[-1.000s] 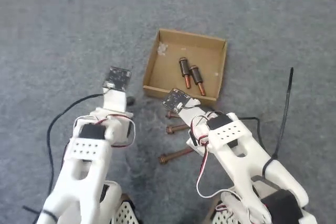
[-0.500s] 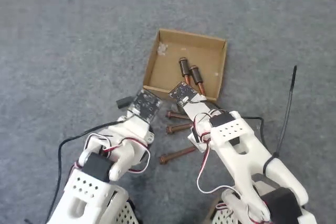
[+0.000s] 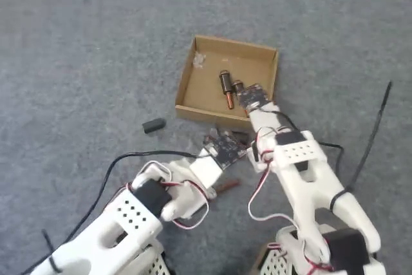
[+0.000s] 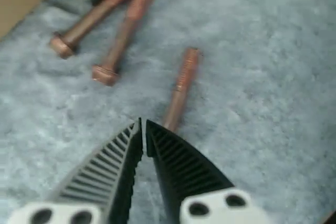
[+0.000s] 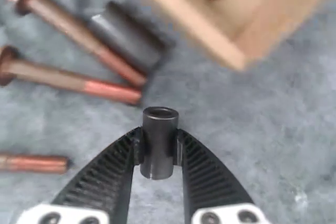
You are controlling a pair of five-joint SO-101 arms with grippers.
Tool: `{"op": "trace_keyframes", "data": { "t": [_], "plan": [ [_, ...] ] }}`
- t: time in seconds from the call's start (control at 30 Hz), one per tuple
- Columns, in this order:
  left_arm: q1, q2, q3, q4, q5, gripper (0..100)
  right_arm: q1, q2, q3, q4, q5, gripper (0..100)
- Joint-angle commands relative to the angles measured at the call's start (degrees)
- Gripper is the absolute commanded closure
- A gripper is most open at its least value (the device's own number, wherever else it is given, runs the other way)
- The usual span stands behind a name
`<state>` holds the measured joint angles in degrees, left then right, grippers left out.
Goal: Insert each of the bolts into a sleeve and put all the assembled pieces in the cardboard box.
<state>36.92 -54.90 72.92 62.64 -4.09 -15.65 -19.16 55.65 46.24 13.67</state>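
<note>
High view, reading from the left: a loose sleeve [image 3: 153,125] lies alone on the grey tabletop [image 3: 77,62], well apart from both arms. Next is the left arm, stretched across the lower middle toward the bolts in front of the cardboard box [image 3: 185,88]. Its wrist view shows the left pincer [image 4: 143,126] all but closed, with only a thin slit between the tips and nothing held. The tips sit just at one end of the near bolt [image 4: 180,88], which lies flat. A second bolt [image 4: 124,31] and a third bolt [image 4: 97,15] lie side by side farther off, by the box's corner. Inside the box rest two assembled pieces [image 3: 226,85], close together. Rightmost is the right arm, its wrist above the box's near wall. The right pincer [image 5: 159,134] is clamped on a black sleeve [image 5: 159,153], gripped by its sides with the open end showing. Beyond it a lying sleeve [image 5: 130,36] touches a bolt on the tabletop; whether that bolt passes through it I cannot tell.
</note>
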Motion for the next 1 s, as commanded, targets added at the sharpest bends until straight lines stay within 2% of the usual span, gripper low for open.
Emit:
{"op": "trace_keyframes", "data": {
  "t": [0.0,0.27,0.43,0.7,0.97],
  "plan": [
    [1.4,1.5,-2.4,0.4,1.3,99,3.0,2.7,-5.9,-0.7,-2.2,99.1],
    [2.4,6.8,-2.4,0.5,1.3,99,4.5,13.3,-15.1,3.2,-5.8,99.1],
    [6.8,9.5,-2.6,1.2,1.3,99,4.6,14.7,-16.6,3.8,-7.6,99.1],
    [8.8,10.5,-2.1,-0.4,1.1,99,4.6,16.5,-18.4,5.0,-7.7,99.1],
    [6.9,21.2,-4.2,-3.2,1.3,99,4.7,18.2,-20.0,6.3,-7.8,99.1]
  ]
}}
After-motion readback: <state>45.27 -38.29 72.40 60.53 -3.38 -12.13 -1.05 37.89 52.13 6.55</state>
